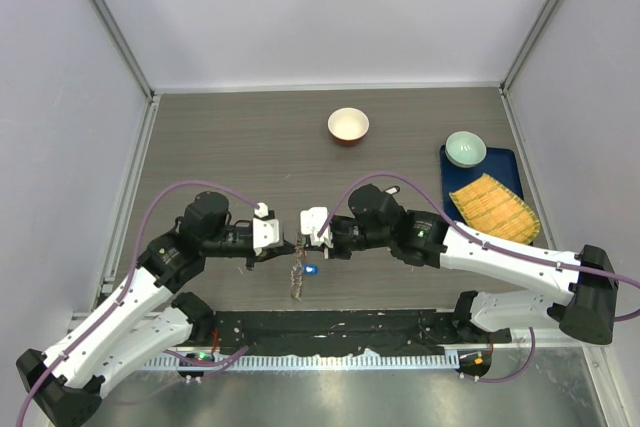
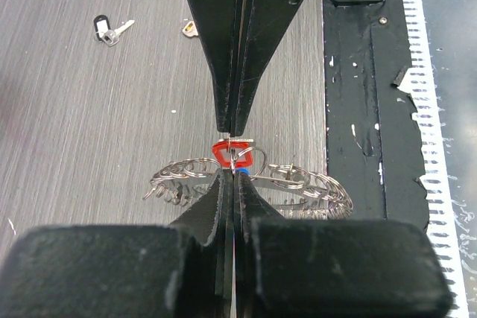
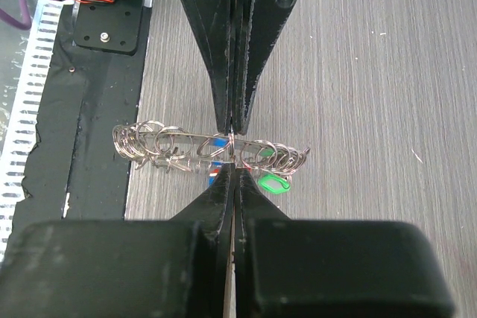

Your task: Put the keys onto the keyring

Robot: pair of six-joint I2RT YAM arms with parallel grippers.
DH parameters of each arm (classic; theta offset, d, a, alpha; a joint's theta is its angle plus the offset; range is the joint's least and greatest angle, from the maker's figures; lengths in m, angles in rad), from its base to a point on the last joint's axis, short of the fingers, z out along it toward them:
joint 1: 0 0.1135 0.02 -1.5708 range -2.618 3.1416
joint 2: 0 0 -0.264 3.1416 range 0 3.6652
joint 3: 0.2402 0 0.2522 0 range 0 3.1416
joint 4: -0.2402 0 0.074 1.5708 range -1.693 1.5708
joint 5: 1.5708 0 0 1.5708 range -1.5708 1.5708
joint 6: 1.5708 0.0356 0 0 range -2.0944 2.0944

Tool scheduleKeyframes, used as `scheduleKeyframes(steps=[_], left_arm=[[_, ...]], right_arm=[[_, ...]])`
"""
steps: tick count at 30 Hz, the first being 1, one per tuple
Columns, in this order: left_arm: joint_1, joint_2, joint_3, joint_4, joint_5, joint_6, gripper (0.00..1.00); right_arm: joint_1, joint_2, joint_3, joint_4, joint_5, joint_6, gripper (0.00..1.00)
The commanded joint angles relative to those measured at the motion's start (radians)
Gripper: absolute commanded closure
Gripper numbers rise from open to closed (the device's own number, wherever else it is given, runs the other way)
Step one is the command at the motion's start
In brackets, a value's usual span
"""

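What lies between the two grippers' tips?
Top of the keyring, edge-on in the top view; the right gripper, pinching a red key, and the left gripper nearly meet there.

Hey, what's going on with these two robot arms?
Both arms meet over the near middle of the table at the keyring. The left gripper is shut on its wire. The right gripper is shut on the red key, right against the ring. A blue key and a green key seem to hang on it; a black key lies loose on the table.
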Motion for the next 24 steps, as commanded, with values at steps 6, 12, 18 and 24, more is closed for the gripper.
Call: scheduleKeyframes(steps=[6,12,18,24], left_arm=[[-0.002,-0.014,0.007,0.069,-0.012,0.012,1.00],[-0.003,-0.014,0.007,0.069,-0.014,0.011,1.00],[-0.003,-0.017,0.007,0.069,-0.020,0.012,1.00],[-0.003,-0.020,0.005,0.072,-0.026,0.009,1.00]], right_arm=[[-0.003,-0.012,0.006,0.032,0.016,0.013,0.99],[-0.004,-0.012,0.009,0.034,0.010,0.015,0.99],[-0.004,-0.008,0.010,0.034,0.002,0.018,0.99],[-0.007,-0.012,0.007,0.034,0.019,0.024,0.99]])
